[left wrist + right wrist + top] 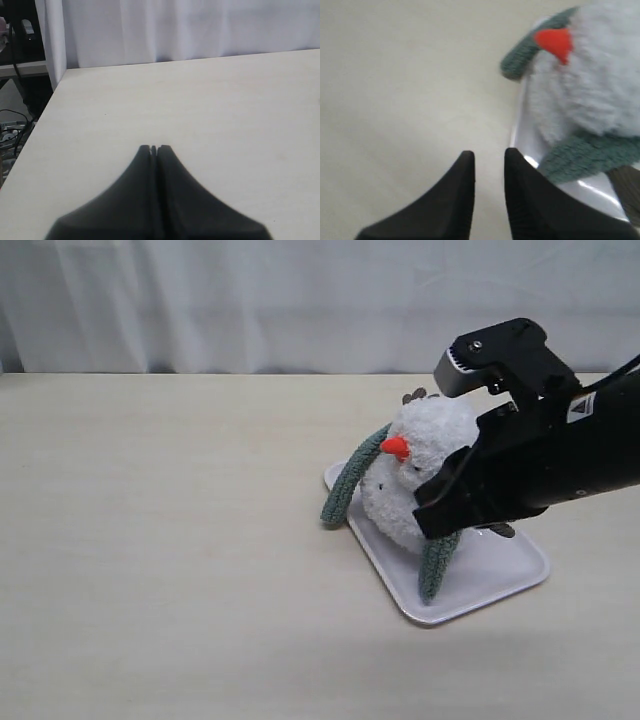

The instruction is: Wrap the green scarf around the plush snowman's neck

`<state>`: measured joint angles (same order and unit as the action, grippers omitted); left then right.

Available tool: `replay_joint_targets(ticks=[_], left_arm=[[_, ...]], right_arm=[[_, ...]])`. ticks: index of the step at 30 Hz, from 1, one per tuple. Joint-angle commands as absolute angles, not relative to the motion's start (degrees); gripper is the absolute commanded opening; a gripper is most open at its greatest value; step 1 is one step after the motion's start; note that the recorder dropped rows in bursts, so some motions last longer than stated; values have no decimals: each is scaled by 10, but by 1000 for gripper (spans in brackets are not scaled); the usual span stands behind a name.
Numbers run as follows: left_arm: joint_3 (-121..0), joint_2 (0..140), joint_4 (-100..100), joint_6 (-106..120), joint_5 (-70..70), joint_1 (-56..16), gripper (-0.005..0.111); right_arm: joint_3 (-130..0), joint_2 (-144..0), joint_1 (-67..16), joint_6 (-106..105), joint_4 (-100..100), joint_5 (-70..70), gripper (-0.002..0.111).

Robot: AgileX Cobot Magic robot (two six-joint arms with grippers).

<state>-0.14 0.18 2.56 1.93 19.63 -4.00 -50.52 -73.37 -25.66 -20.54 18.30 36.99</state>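
The plush snowman lies tilted on a white tray, orange nose facing left. The green scarf passes behind its neck. One end hangs off the tray's left edge onto the table. The other end lies down the front onto the tray. My right gripper hovers at the snowman's front right. In the right wrist view it is open and empty, just beside the tray rim, with the snowman and a scarf end close by. My left gripper is shut over bare table.
The right arm's black body covers the snowman's right side and part of the tray. A brown twig arm sticks out behind the head. A white curtain hangs behind the table, whose far edge shows in the left wrist view.
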Motion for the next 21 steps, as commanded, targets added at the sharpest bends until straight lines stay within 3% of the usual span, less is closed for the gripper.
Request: replay_joint_targets(ticks=[1,14,21], left_arm=[[0,0,23,22,190,-44,0],[0,0,23,22,190,-44,0],[0,0,23,22,190,-44,0]], right_arm=[[-507,-694,-307,-272,236,377,34],[-441,-718,-479,106,-88,414,34],[-416,-726,-436,219,-166,480,32]])
